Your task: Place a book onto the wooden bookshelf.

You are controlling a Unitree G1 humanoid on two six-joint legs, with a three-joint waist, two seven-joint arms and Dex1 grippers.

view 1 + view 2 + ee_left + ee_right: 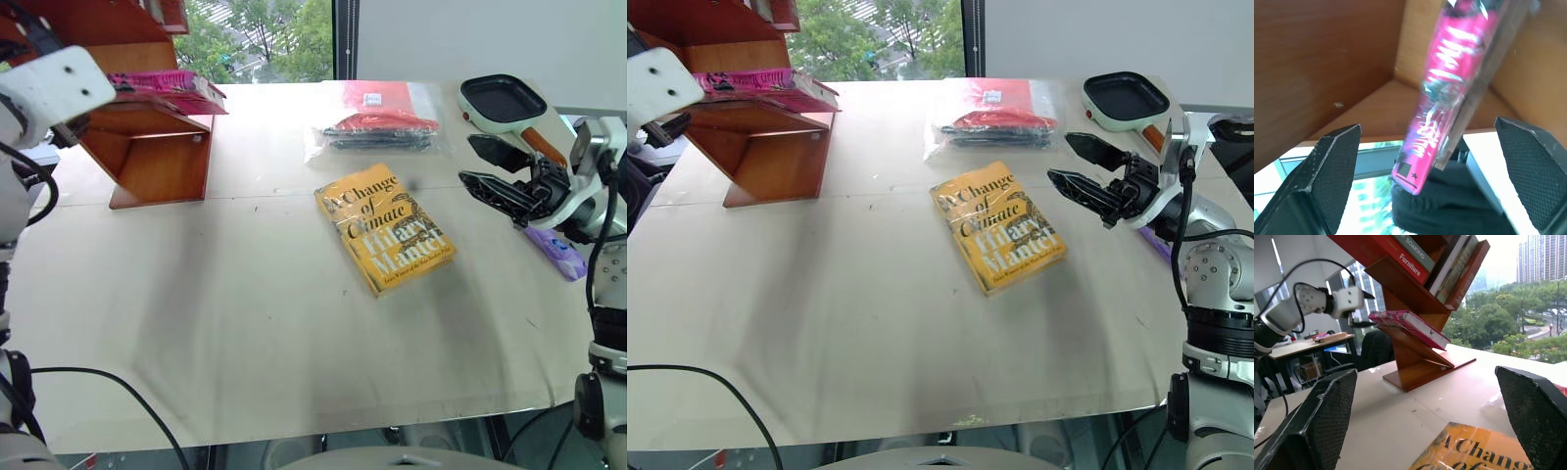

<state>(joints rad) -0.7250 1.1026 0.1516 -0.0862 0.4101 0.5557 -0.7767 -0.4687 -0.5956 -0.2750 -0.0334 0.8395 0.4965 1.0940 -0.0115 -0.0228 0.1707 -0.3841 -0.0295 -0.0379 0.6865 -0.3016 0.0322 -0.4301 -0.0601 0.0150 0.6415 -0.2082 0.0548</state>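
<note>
Book: the pink book (pixel 1409 327) lay flat on a slanted lower board of the wooden bookshelf (pixel 157 157), its free end jutting past the board's edge toward the table's middle.
Left gripper: the left gripper (pixel 1432 183) stood with its fingers spread wide on either side of the book's end, neither pad touching the cover in its wrist view.
Right gripper: the right gripper (pixel 1080 164) hung above the table (pixel 245 323) at its right side, fingers parted and holding nothing, near the yellow book (pixel 384 228) but apart from it.
Step in hand: judged as the release and retreat, with the book already resting on the shelf.
Doing it well: the left arm should draw straight back along the line of its fingers, keeping them spread so no pad drags the glossy cover; a sideways swing could knock the overhanging end or the board above.
Risk: the board slopes and the cover is slick, so the book might slide if nudged.
Hidden: the board edge and the left arm covered part of the book in the head views, so how much of it was supported could not be told.
Hard to make out: the book's lettering was smeared in the left wrist view; whether its spine touched the shelf's inner wall could not be told.
Cut off: the upper shelf boards ran out of the head views.
</note>
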